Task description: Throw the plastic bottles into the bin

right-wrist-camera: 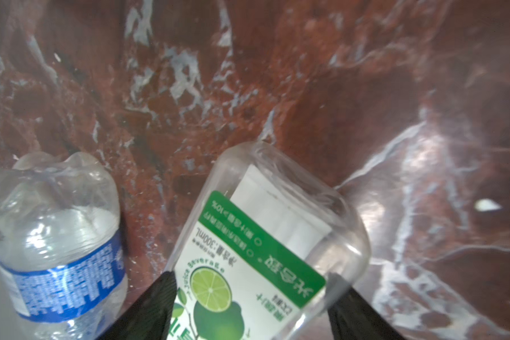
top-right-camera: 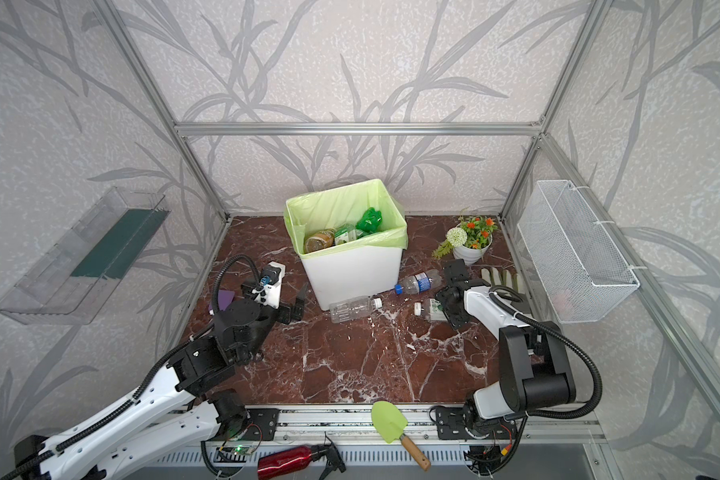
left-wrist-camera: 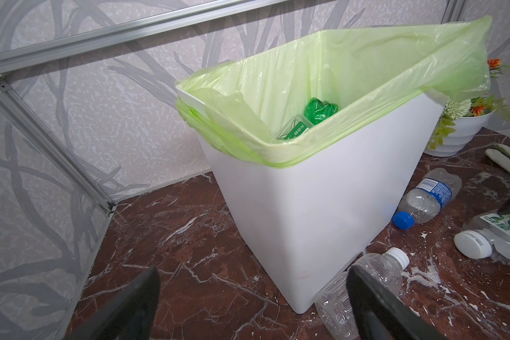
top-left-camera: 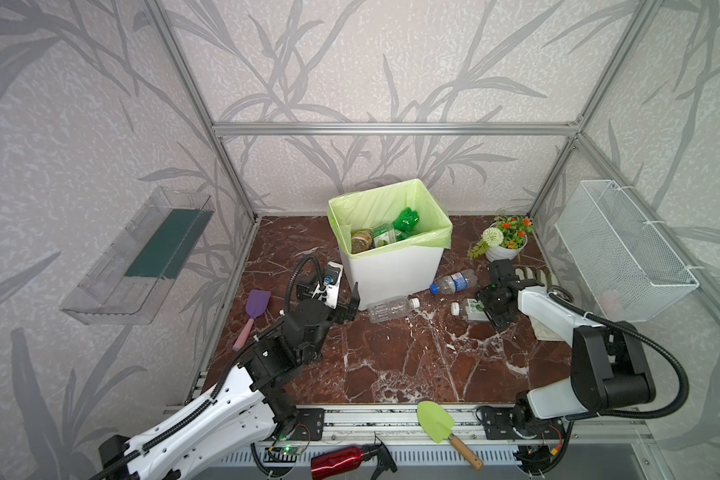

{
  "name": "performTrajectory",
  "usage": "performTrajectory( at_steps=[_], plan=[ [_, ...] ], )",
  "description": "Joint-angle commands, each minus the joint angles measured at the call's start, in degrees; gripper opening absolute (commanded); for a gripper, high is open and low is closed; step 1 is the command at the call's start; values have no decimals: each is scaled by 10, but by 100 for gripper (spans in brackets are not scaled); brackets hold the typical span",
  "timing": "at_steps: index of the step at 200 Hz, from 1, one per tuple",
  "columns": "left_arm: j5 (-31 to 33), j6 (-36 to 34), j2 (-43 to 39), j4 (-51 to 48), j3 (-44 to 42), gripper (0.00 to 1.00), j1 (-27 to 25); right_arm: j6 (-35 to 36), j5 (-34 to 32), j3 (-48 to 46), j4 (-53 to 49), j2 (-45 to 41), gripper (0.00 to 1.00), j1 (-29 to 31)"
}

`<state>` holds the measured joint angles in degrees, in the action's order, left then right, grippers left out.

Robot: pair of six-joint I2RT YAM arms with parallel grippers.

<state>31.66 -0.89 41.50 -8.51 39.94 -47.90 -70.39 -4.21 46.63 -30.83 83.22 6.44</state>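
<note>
My right arm folds up at the elbow and slopes forward and down, so my right gripper (right-wrist-camera: 252, 288) points at the table (top-left-camera: 391, 365). Its jaws straddle the green-label bottle (right-wrist-camera: 256, 250), which lies on its side, with a black finger (right-wrist-camera: 156, 300) close against each flank. I cannot tell whether they press it yet. The blue-label bottle (top-left-camera: 454, 282) lies just beside it, near the bin (top-left-camera: 395, 274). My left arm stretches out from the near left corner, wrist bent. My left gripper (left-wrist-camera: 253, 306) is held low, spread wide and holding nothing, facing the bin's near corner. The clear bottle (left-wrist-camera: 362, 282) lies against the foot of the bin, beside one left finger (left-wrist-camera: 380, 306). Inside the bin lie a green bottle (top-left-camera: 406, 220) and a brown bottle (top-left-camera: 360, 240).
</note>
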Motion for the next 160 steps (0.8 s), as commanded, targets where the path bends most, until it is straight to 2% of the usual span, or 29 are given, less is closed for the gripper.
performTrajectory(
  at_steps=[1, 21, 50, 86, 160],
  plan=[
    [4, 2, 5, 9, -1, 99, -1, 53, -23, -21, -84, -47, 87, -19],
    [1, 2, 13, 15, -1, 99, -1, 51, -41, -28, -85, -98, 96, -21],
    [-6, 4, 24, 20, 1, 99, -1, 46, -33, -34, -57, -126, 99, -21],
    [-7, 7, 21, 18, -3, 99, -1, 42, 17, -14, -40, -85, 99, -21],
    [-7, 14, 17, 11, -9, 99, -1, 23, 28, 25, -25, 19, 99, -21]
  ],
)
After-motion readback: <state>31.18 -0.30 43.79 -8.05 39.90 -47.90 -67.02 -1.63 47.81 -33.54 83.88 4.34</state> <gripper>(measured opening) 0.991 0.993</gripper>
